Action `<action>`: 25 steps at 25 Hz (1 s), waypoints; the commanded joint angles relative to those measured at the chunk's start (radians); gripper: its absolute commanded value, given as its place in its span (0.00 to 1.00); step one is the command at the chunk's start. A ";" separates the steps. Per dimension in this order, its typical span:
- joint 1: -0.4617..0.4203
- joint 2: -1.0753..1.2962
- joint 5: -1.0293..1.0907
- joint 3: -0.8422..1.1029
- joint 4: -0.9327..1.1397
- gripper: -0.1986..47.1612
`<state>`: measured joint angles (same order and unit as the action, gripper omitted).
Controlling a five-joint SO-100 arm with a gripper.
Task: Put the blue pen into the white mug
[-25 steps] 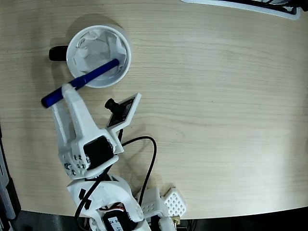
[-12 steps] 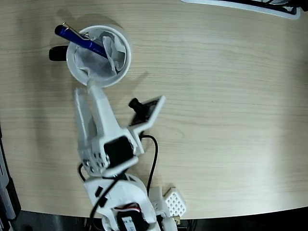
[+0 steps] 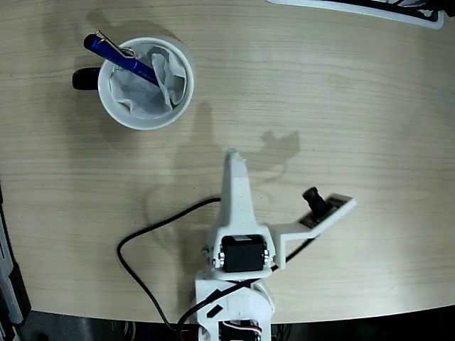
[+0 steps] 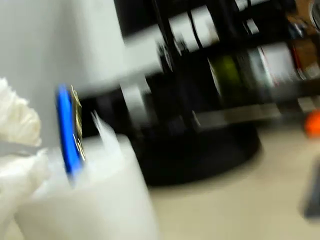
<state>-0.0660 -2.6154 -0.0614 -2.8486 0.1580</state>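
The white mug [image 3: 111,106] stands at the upper left of the fixed view, its black handle [image 3: 85,78] pointing left and crumpled tissue inside. Inside it leans the blue pen [image 3: 117,57], its clip end sticking out over the upper-left rim. My gripper [image 3: 233,156] hangs over bare table well to the right and below the mug. Its fingers read as one narrow taper with no gap and nothing held. The wrist view is blurred but shows the mug [image 4: 100,200] low at left with the pen [image 4: 66,130] rising from it.
A black cable [image 3: 146,234] loops on the table left of the arm base. The wrist camera bracket [image 3: 323,209] juts out to the right. A white edge [image 3: 355,7] runs along the top right. Dark blurred equipment [image 4: 200,100] fills the wrist view's background.
The pen left my gripper and now leans in the mug with its end over the far-left rim. The arm swung right and back from the mug to mid-table, and the fingers closed.
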 commanded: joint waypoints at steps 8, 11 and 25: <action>0.097 -0.327 0.150 -0.049 0.612 0.00; 0.098 -0.460 0.150 -0.097 0.765 0.00; 0.100 -0.706 0.144 -0.121 1.063 0.00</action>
<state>0.0138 -3.2812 0.0798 -2.9667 1.1888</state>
